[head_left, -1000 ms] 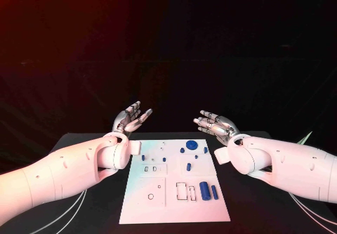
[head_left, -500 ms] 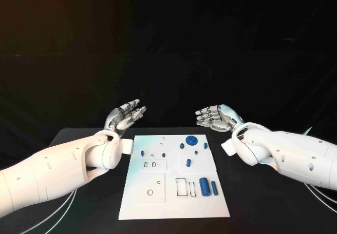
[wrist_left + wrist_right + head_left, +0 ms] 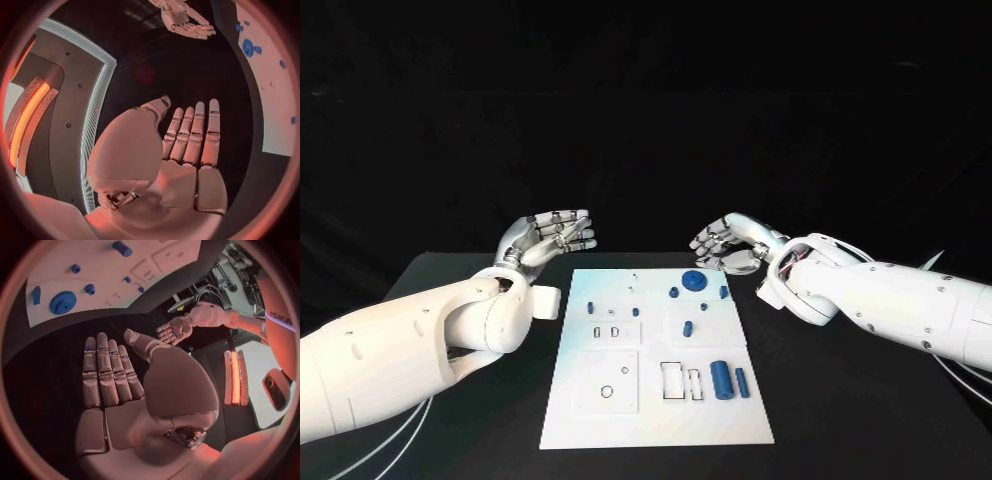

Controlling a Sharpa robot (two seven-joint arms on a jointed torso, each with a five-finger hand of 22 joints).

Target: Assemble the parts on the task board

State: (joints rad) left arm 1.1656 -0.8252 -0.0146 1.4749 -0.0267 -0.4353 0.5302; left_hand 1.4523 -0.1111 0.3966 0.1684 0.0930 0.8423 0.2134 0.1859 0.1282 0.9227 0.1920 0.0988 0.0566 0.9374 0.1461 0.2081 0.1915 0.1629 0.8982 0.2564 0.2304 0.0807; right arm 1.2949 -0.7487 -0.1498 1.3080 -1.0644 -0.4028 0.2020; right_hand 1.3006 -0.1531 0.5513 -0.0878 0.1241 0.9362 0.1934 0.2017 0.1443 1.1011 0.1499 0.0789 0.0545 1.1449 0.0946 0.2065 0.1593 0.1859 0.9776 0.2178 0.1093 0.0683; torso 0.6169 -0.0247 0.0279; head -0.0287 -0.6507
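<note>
Above the far end of the table, both hands hang in the air and hold nothing. From the head camera the left hand sits beyond the board's far left corner, palm turned toward the robot and fingers bent loosely toward the middle; its wrist camera shows the same left hand with fingers straight, side by side, and the thumb set apart. The right hand mirrors it past the far right corner, fingers arched over an empty palm, and the right wrist camera shows that right hand flat and unclenched, thumb standing off to the side. Neither hand touches the board or any part.

Between and below them, the white task board lies lengthwise down the middle of the black table. A round blue disc sits near its far right end, with a small blue piece just beside it and another blue part near the right edge. Several tiny blue pegs dot the far left portion; they are too small to tell whether they stand in holes or lie loose. A short blue pin rests around the board's middle. Toward the near right, a thick blue cylinder lies beside a thinner blue bar, next to outlined rectangular slots.
</note>
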